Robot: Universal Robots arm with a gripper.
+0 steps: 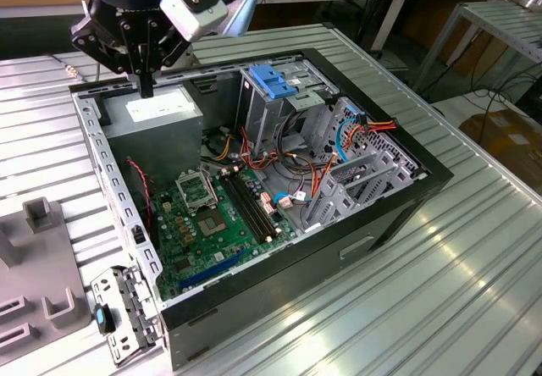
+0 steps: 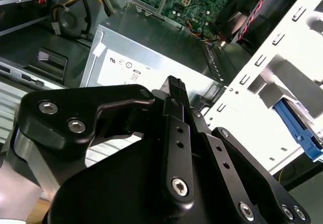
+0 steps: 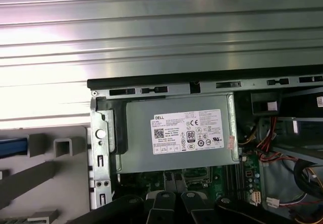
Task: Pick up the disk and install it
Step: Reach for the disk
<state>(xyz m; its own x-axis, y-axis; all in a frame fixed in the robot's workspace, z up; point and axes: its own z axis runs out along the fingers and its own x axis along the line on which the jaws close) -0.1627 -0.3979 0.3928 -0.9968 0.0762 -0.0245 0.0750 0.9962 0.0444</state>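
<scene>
The black robot gripper [image 1: 146, 91] has its pincer closed, empty. It hangs over the grey metal power-supply box [image 1: 158, 115], at 11 o'clock in the exterior view.

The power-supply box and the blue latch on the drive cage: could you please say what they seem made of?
The power-supply box looks like sheet metal, with a dull grey finish and a soft sheen. The blue latch is probably moulded plastic, with a uniform matte colour.
</scene>
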